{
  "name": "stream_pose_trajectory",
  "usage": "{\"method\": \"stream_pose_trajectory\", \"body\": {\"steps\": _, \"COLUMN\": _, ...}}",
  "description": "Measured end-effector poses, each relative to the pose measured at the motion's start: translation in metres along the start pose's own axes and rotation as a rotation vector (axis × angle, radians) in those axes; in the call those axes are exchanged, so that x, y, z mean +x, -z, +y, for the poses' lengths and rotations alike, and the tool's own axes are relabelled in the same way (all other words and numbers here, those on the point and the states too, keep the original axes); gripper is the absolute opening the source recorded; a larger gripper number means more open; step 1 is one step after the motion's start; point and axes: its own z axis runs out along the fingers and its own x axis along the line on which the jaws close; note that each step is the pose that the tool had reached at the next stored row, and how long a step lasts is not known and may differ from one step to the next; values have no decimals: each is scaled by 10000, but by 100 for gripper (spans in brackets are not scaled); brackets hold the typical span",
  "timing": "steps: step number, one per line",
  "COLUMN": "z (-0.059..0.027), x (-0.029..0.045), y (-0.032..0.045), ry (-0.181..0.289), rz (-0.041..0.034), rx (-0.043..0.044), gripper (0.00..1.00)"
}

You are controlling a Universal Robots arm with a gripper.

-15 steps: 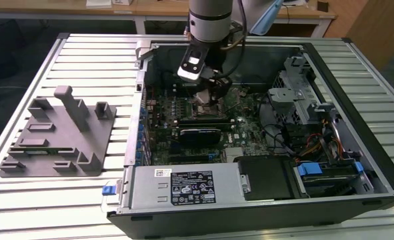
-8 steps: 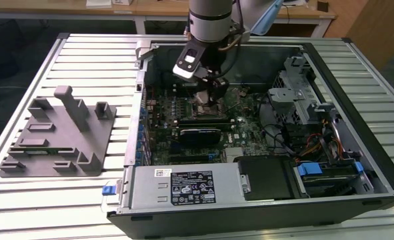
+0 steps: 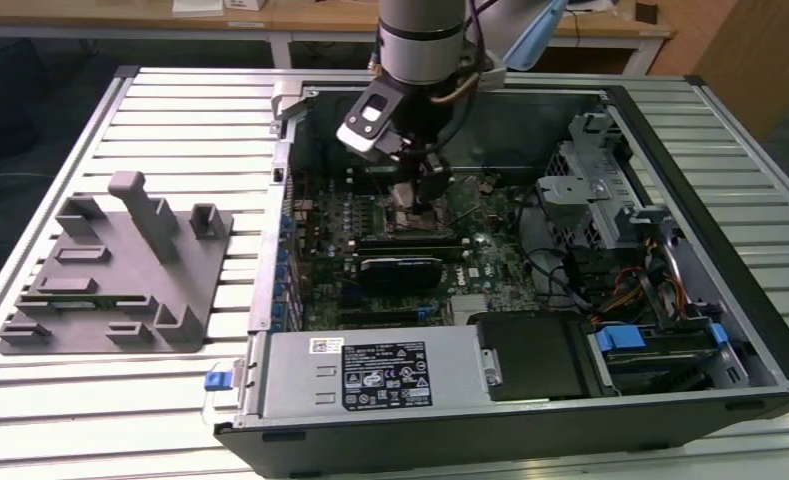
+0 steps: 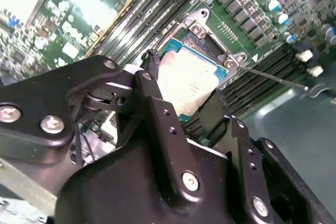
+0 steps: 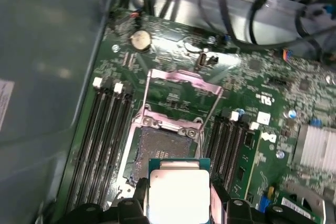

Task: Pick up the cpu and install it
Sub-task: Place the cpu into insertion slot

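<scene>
Holds the cpu in the claw, narrow, fingers pressing on two opposite edges, pale metal top turned up toward the wrist. Hangs just below the claw over the open socket of the green board, inside the opened computer case. Counts, by my judgement, the picking up as done. Seems not yet seated: looks apart from the socket and a little off its middle. Shows beyond the claw the metal frame of the socket, lifted and not yet closed.
</scene>
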Motion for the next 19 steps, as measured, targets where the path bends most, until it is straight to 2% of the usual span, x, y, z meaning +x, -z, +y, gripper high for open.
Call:
{"method": "stream_pose_trajectory", "body": {"steps": 7, "z": -1, "x": 1, "y": -21, "ry": -1266, "rz": -55, "rx": 49, "gripper": 54}}
{"method": "stream_pose_trajectory", "body": {"steps": 11, "z": -1, "x": 3, "y": -38, "ry": -1766, "rz": -77, "rx": 68, "gripper": 54}}
{"method": "stream_pose_trajectory", "body": {"steps": 19, "z": 2, "x": 10, "y": -46, "ry": -1823, "rz": -76, "rx": 69, "gripper": 54}}
